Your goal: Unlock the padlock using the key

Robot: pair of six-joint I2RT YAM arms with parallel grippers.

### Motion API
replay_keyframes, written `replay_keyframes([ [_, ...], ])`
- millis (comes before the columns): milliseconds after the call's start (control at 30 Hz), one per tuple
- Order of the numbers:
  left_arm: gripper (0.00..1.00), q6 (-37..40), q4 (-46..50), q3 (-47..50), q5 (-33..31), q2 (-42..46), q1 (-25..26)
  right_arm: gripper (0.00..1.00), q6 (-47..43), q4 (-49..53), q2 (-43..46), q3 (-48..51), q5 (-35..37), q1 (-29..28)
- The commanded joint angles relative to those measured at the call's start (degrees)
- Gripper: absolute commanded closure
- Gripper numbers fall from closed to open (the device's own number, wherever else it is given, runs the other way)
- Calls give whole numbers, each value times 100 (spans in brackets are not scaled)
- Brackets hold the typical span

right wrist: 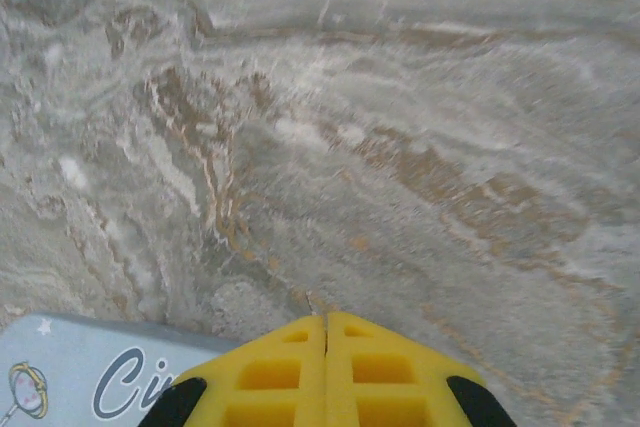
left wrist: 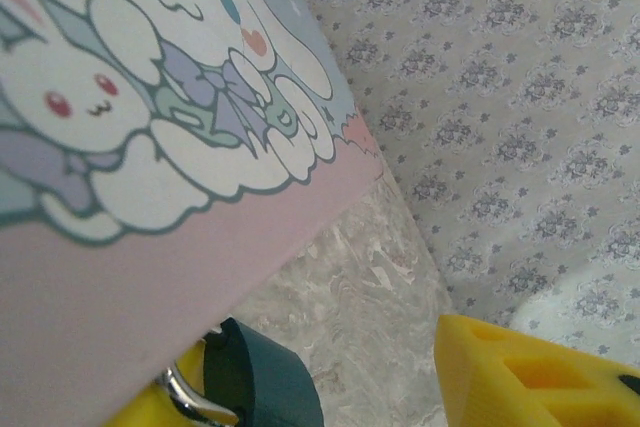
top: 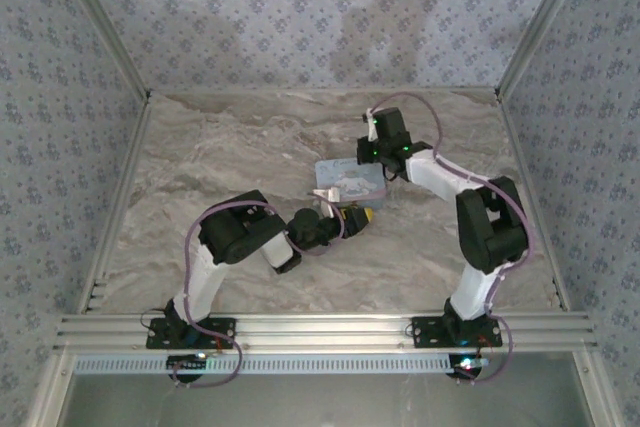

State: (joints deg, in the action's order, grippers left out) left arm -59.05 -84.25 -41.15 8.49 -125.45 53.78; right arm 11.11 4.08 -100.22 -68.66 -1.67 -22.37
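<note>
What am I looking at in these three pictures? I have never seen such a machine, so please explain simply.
These are two robot arms bolted to the near edge of a marble-patterned table. One picture comes from a camera above and behind them; the other two come from small cameras on each wrist.

On the table lies a box printed with cartoon bunnies, pale blue and pink.

The left end effector has yellow fingers standing apart. Between them I see a dark rounded part and a bit of shiny metal, perhaps the key or the padlock; I cannot tell which.

The right end effector is shut, its yellow fingers pressed together with nothing between them, next to the box's edge.
</note>
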Motion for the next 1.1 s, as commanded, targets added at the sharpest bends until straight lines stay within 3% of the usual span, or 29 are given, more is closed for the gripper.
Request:
replay_keyframes([
  [0,42,-605,1037,300,-120,-381,-48,100,90,229,421,244,198,153],
  [367,42,-648,1156,421,-49,-322,-104,100,496,748,1031,1130,862,478],
  [700,45,-687,1308,449,108,-278,-199,100,752,641,987,1539,1046,-232],
  [867,51,-706,1368,487,213,-261,-270,100,789,602,1021,1619,1072,-191],
  [1067,49,-913,1483,551,294,-316,-362,100,762,572,1081,1639,1020,-162],
])
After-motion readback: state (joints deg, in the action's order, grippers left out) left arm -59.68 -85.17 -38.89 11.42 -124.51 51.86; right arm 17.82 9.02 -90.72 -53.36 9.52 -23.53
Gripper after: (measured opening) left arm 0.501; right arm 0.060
